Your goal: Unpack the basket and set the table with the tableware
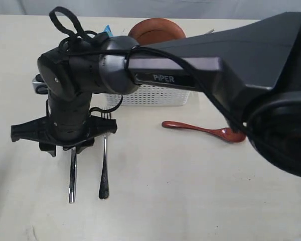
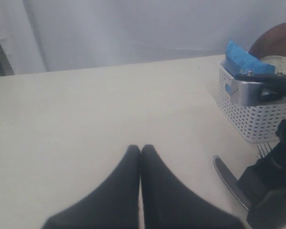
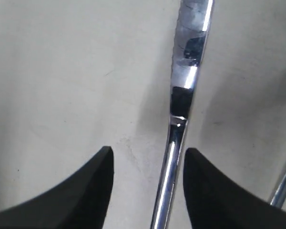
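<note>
Steel knife [image 3: 181, 109] lies on the table [image 1: 190, 201] between the right gripper's [image 3: 148, 150] parted jaws, fork [image 1: 104, 170] at its 3 o'clock; placement isn't finished; next, close on the knife and adjust it, then let go; left gripper [image 2: 140, 157] pinched together.

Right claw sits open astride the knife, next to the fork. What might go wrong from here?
1. The knife lies between the open fingers of the right claw; a slanted lift-off may drag it askew.
2. The fork lies close beside the knife, so a sideways move could knock it.
3. The right arm reaches across the basket, where the brown plate stands high; pulling back low might catch it.
</note>
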Tool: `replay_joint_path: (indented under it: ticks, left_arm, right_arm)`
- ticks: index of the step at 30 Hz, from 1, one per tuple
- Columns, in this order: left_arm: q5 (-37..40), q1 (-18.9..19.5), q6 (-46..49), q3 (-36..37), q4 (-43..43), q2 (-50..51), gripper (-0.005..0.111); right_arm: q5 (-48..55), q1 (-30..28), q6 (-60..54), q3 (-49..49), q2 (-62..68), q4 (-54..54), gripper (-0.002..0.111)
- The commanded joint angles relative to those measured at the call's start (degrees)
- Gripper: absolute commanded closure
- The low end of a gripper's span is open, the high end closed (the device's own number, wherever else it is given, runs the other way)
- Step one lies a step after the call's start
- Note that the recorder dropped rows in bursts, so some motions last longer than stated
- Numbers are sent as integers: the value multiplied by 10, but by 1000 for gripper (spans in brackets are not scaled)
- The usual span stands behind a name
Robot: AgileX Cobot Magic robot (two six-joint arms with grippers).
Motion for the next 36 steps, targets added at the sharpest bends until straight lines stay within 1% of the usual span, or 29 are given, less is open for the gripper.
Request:
replay_joint_path:
  ticks: [1, 5, 9, 11, 22, 24, 25, 27, 30, 36]
  left_arm:
    - [-1, 1, 3, 2, 2, -2, 107]
    - [-1, 1, 3, 2, 2, -2, 107]
    - [-1, 1, 3, 2, 2, -2, 107]
    - [-1, 1, 3, 2, 2, -2, 107]
    - [-1, 1, 3, 2, 2, -2, 107]
    - [-1, 1, 3, 2, 2, -2, 107]
    - [-1, 1, 3, 2, 2, -2, 107]
    - [-1, 1, 3, 2, 2, -2, 107]
    - [-1, 1, 3, 2, 2, -2, 107]
    - [-1, 1, 3, 2, 2, -2, 107]
  right_arm:
    - [34, 13, -10, -51, 29, -13, 64]
    - [55, 6, -10, -68, 45, -20, 66]
    - [72, -4, -10, -68, 45, -31, 66]
    - [74, -4, -7, -68, 45, -49, 66]
    - [60, -1, -6, -68, 74, -33, 67]
    - [63, -1, -6, -68, 75, -36, 72]
    - [65, -1, -10, -68, 76, -37, 76]
    - [67, -1, -16, -68, 76, -38, 86]
    - [67, -1, -19, -68, 79, -38, 107]
    - [66, -1, 28, -68, 81, -50, 109]
